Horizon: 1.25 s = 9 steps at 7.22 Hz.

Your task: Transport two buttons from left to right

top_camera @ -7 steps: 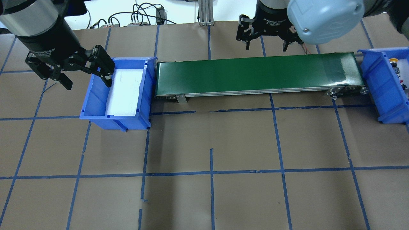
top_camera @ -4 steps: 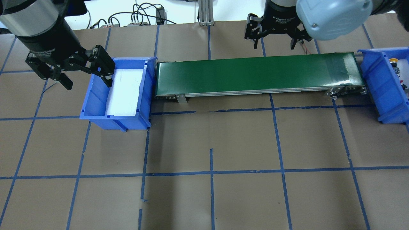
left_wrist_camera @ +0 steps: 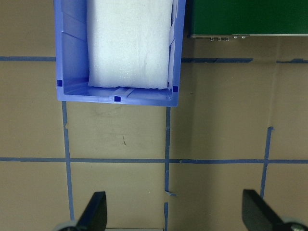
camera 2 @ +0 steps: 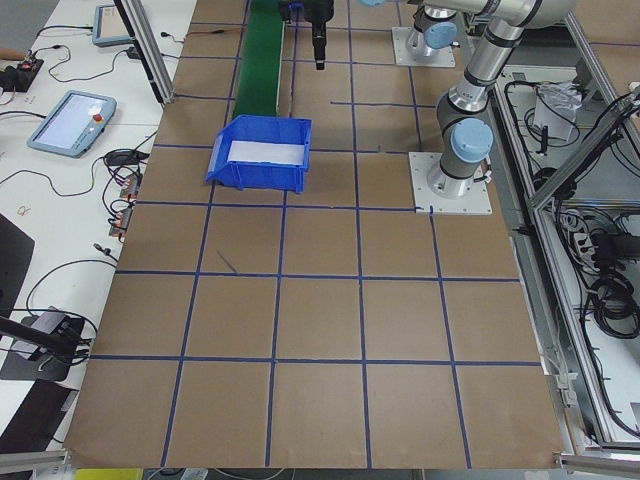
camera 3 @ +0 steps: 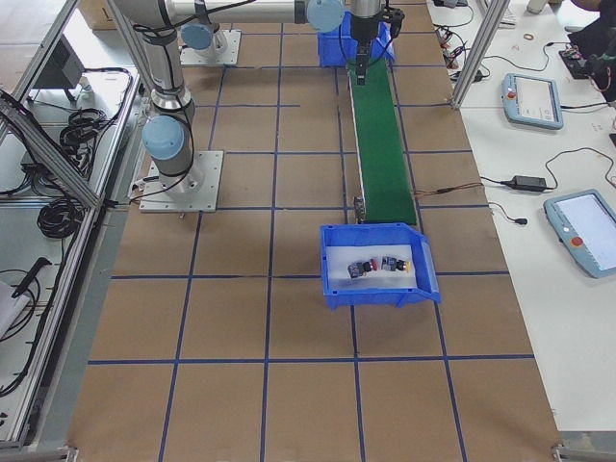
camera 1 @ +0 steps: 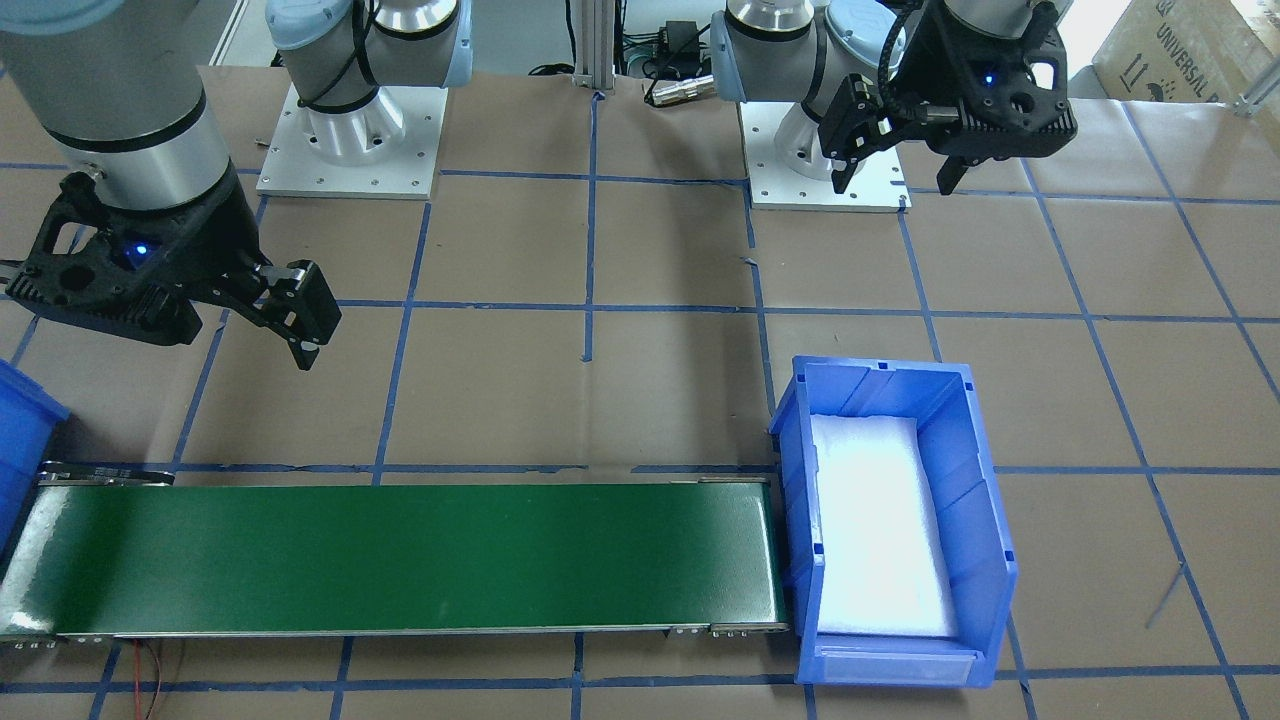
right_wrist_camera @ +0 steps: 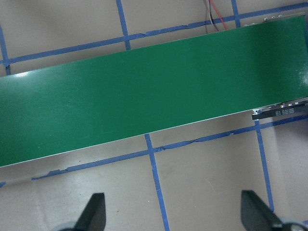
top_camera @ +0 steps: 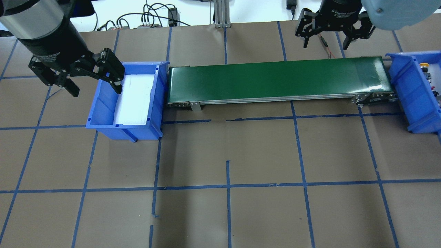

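Blue plastic walls of the right bin enclosed both buttons. The yellow-capped button and the other button, too small to make out its cap colour, lay side by side on the white lining. Each looked rigid and dense for its size. The smooth cap was likely slippery, so the squarer contact block seemed the surer place to pinch. The left gripper hung wrist-down, raised near the foam-lined left bin, jaws spread wide and empty. The right gripper pointed down near the green conveyor belt, equally wide, holding nothing.
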### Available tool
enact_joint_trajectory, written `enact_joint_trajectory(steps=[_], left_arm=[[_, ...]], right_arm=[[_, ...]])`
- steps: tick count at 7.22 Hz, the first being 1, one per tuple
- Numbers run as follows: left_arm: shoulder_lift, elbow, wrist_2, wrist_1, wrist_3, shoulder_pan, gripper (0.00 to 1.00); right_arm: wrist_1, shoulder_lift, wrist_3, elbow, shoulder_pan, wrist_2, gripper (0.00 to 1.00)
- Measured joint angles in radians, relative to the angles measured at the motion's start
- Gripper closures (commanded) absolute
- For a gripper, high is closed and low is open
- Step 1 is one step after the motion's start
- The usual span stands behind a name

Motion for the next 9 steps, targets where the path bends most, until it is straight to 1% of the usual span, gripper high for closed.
enact_joint_trajectory(steps=[3,9], left_arm=[[0.0,0.001,-0.002,0.0,-0.001,-0.001,0.0],[0.0,0.0,0.002,0.001,-0.001,-0.001,0.0]], right_arm=[[-0.001,0.0,0.005,0.011,-0.001,0.032,0.0],[-0.013,-0.003,0.01,0.015,-0.001,0.034,0.0]])
